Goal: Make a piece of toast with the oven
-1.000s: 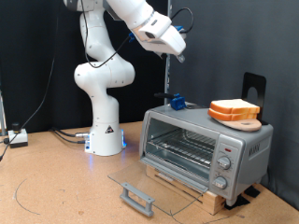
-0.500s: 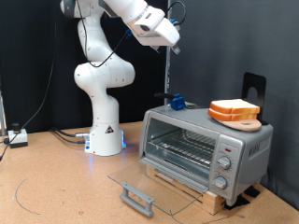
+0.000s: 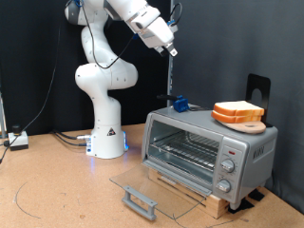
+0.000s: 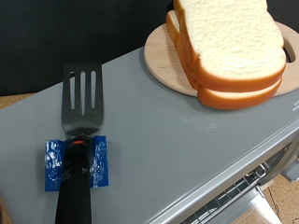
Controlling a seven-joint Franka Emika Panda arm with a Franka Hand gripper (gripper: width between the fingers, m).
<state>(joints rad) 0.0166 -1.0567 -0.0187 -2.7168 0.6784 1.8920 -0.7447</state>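
Observation:
Two alike slices of toast [image 3: 237, 110] are stacked on a round wooden board [image 3: 251, 124] on top of the silver oven [image 3: 204, 142]. The oven's glass door [image 3: 142, 185] is folded down open and the wire rack inside is bare. My gripper [image 3: 172, 50] hangs high above the oven's left end in the exterior view. Below it is a blue-taped piece [image 3: 179, 104]. The wrist view shows a black slotted spatula [image 4: 82, 98] with blue tape [image 4: 75, 163] over the oven top [image 4: 168, 149], beside the toast [image 4: 229, 42]. My fingers do not show there.
The robot's white base [image 3: 106, 133] stands at the exterior view's left of the oven. Two knobs [image 3: 228, 168] sit on the oven's front panel. A black bracket [image 3: 258, 87] rises behind the oven. A cable loop [image 3: 28, 195] lies on the table at the left.
My gripper has risen and moved towards the exterior view's left, tilting as it went. The toast, the board, the oven and the blue-taped piece have stayed put.

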